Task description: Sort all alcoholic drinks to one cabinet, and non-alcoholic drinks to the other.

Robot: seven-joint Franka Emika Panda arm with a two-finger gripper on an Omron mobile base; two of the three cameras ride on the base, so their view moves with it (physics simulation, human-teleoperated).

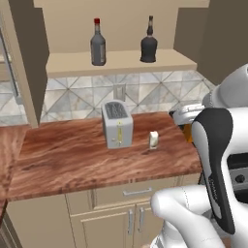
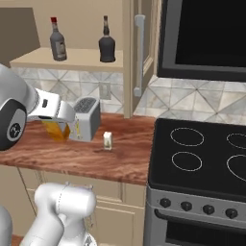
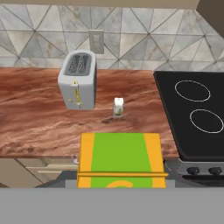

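Carrying an orange-yellow carton with a green patch [image 3: 120, 159], clamped between the two fingers of the gripper [image 2: 56, 129] and lifted clear of the reddish-brown wooden counter [image 1: 72, 160], near its front edge. Judged roughly half done: stood already on the pale shelf of the wider tan wooden wall cabinet [image 1: 121, 62], door open, were the slim grey glass bottle with a red cap [image 1: 98, 43] on the left and the squat black bottle with a thin neck [image 1: 148, 42] to its right, apart from each other. Remained on the counter, just right of a silver two-slot toaster [image 1: 117, 125] and not touching it, the small white-cream carton [image 1: 153, 140]. Hung farther right, beside the black stovetop [image 2: 202, 153], the bottle cabinet's open right door with a grey bar handle [image 2: 139, 53]. Left to do, by this reading: shelving both cartons in the other cabinet, farther left.
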